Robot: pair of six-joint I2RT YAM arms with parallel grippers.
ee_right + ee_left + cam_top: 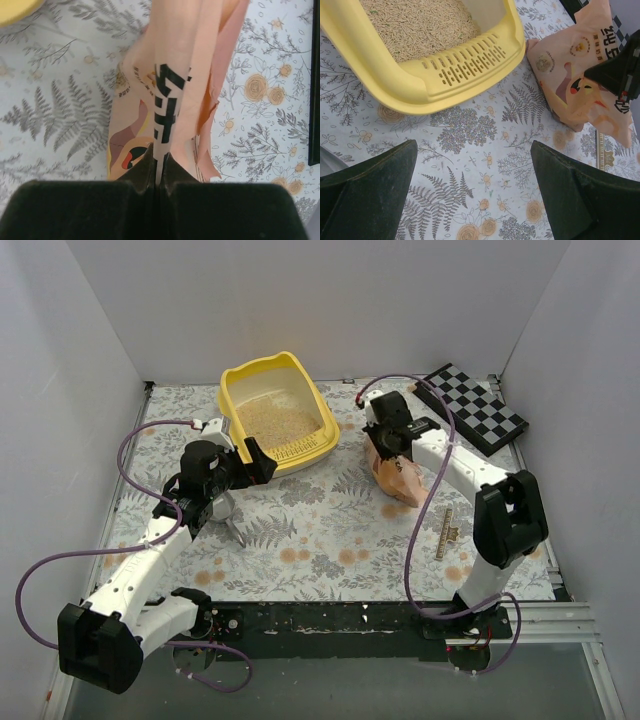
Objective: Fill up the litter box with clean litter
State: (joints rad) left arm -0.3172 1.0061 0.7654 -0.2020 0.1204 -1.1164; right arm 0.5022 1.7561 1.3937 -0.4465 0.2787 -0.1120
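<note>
The yellow litter box [322, 430] stands at the back centre, its slotted ledge [465, 65] facing the arms. Pale beige clean litter [275, 420] covers its floor and also shows in the left wrist view [420, 25]. My left gripper [240, 485] hovers just in front of the ledge, open, with only the flowered cloth between its fingers [474, 150]. To the right of the box, my right gripper [388, 445] is shut on a fold at the top of the crinkled orange-pink bag [400, 480]. The fold runs between its fingertips [159, 155].
A black-and-white checkered board [472, 408] lies at the back right, close behind the right arm. A narrow gold strip [445, 532] lies on the cloth beside the right arm. White walls close in the left, back and right sides. Purple cables loop off both arms.
</note>
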